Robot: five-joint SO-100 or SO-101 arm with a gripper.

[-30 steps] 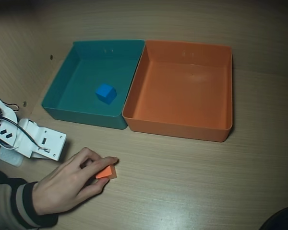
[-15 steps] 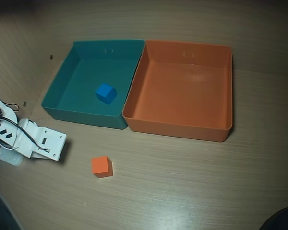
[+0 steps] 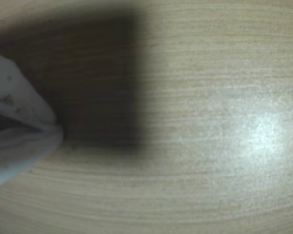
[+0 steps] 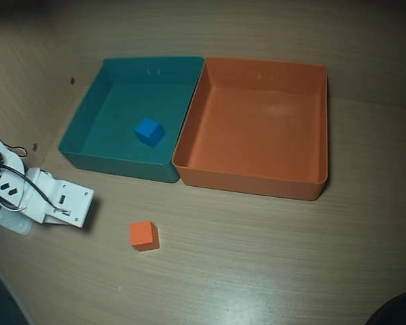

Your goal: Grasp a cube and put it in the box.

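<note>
The small orange cube (image 4: 143, 235) rests on the wooden table in the overhead view, in front of the two trays. The box (image 4: 252, 180), a large square orange tray, stands behind it and to the right and holds nothing. My white gripper (image 4: 76, 211) lies low at the left edge, a short way left of the cube and apart from it. In the blurred wrist view the gripper (image 3: 57, 129) enters from the left, its two white fingers (image 3: 19, 105) meeting at the tip close above the table, with nothing between them. Neither cube nor box shows in that view.
A teal tray (image 4: 116, 163) stands against the box's left wall with a small blue cube (image 4: 149, 132) inside. Wires and the arm's base (image 4: 3, 183) sit at the far left edge. A dark object (image 4: 396, 310) pokes in at the bottom right corner.
A person's hand that held the orange cube on the table a second ago has withdrawn, leaving the cube there. The arm has not moved.
</note>
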